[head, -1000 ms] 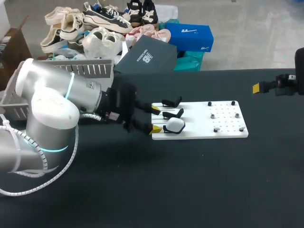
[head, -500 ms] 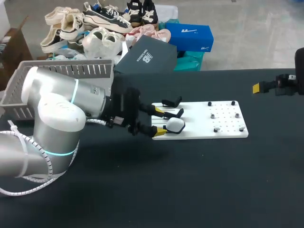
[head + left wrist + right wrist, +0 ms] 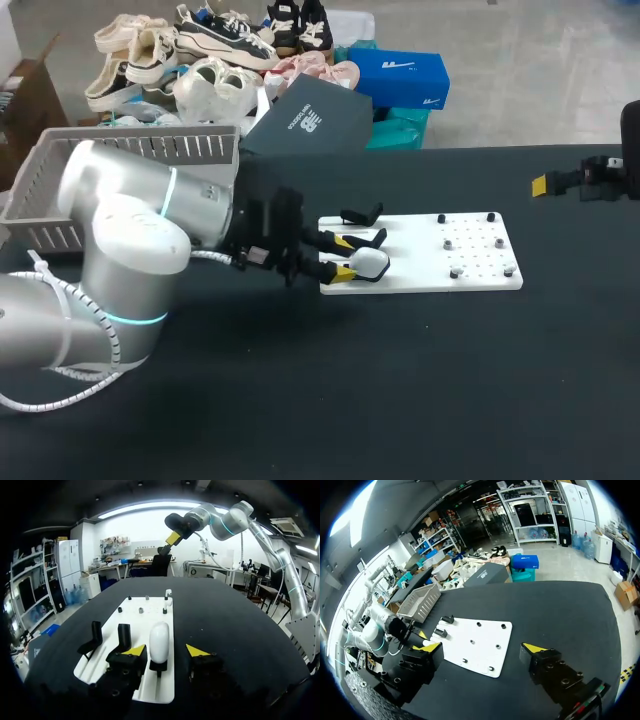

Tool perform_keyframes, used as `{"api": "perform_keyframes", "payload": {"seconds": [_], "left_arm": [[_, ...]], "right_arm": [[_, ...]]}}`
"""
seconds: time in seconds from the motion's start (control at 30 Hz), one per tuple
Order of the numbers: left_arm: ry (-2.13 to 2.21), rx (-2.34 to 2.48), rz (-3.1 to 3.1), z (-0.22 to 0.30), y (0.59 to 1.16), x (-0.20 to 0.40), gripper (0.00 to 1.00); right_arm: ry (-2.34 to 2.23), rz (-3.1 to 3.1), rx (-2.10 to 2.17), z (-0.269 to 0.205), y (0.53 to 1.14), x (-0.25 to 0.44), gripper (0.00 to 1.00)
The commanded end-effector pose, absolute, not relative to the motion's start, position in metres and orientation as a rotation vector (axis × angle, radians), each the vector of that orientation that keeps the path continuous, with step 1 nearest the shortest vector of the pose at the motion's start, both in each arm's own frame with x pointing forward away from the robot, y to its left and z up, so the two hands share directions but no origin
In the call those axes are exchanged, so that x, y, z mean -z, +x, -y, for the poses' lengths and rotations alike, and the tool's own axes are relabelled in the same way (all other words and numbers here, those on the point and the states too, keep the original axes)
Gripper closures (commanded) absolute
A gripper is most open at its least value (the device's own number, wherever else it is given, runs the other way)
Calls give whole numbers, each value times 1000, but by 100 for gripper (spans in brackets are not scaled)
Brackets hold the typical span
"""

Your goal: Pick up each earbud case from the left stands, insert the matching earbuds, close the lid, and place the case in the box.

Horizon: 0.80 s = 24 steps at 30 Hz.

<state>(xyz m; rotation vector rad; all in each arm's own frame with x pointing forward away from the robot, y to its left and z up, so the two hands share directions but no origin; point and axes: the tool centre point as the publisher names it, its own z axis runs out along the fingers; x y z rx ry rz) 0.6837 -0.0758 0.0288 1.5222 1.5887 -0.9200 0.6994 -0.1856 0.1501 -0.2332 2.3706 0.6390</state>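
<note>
Early stage: the smooth white oval earbud case sits on its stand at the flat white board's near left corner, between the left gripper's spread fingers, not yet gripped. The right gripper, its fingers apart, hangs at the worktop's far right edge. Loading, closing and boxing are all left.

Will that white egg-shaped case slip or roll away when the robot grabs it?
The white case looks smooth and rounded, so it could probably slip if the open left jaws pinch off-centre. It stands upright on a small black stand, so a sideways nudge might tip it off. It looks small and hard, likely light and stiff.
</note>
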Motion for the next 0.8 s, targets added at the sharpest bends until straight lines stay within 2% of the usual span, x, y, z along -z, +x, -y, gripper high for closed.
{"api": "perform_keyframes", "payload": {"seconds": [0.03,0.8], "left_arm": [[1533,929,-1593,79,689,-24,51],[1557,943,-1596,89,691,-17,53]], "right_arm": [[-234,-2371,-640,186,700,-150,0],[-234,-2371,-640,186,700,-150,0]]}}
